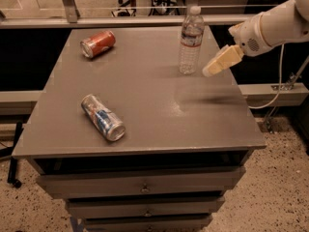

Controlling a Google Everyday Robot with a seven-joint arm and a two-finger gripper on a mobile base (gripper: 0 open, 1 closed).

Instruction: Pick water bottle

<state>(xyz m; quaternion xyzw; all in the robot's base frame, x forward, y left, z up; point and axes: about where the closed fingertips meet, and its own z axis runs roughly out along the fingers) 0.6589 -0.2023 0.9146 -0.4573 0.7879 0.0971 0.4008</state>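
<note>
arm [275, 25]: white, rounded | gripper fingers [222, 61]: cream, upper right | cable [281, 66]: white

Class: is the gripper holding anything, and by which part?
Nothing is held; the gripper hangs just right of the standing water bottle, not around it.

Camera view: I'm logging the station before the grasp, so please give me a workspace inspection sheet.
Surface: grey tabletop, on a drawer cabinet.
Job's things: water bottle upright near the far edge, white cap on.
Clutter: red can lying on its side far left; silver-blue can lying on its side near left.
Grippers: pincer just right of the bottle's lower half; whether it touches cannot be told.
Cables: white cable hanging from the arm at right, off the table.
Surroundings: speckled floor; rail behind the table.
</note>
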